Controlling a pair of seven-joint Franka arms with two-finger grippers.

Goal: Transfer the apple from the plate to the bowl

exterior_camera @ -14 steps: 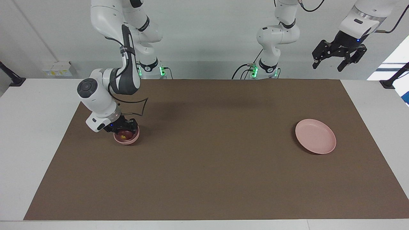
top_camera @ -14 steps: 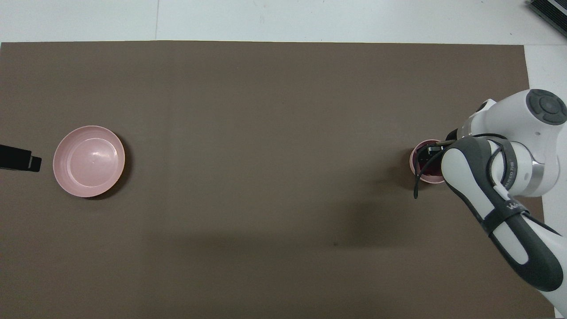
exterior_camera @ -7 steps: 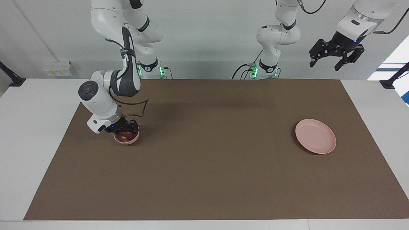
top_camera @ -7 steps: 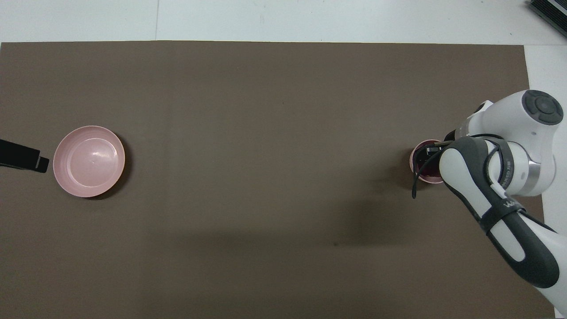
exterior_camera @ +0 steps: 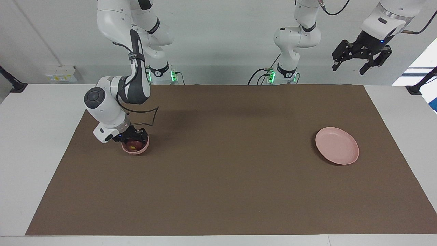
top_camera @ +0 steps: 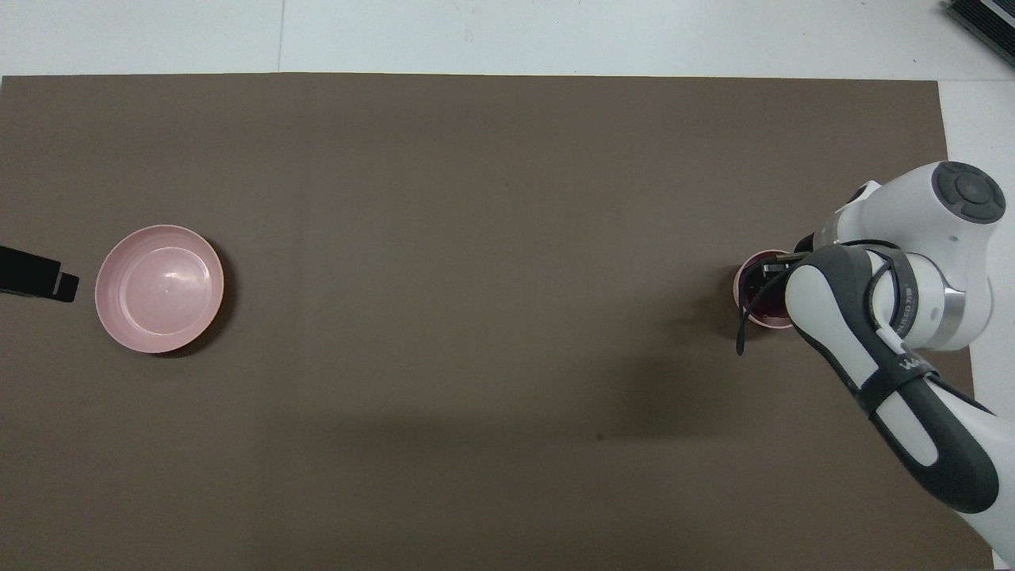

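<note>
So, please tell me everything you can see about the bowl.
The bowl is small, deep, round and pale pink, with a smooth matte look like plastic. It stands upright on the brown mat, toward the right arm's end of the table. Inside lies the dark red apple with a yellowish patch. The right gripper is just over its rim; whether it touches the bowl cannot be told. In the overhead view the arm hides most of the bowl.

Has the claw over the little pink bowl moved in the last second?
Hardly: the right claw has stayed just over the bowl, where the apple lies.
</note>
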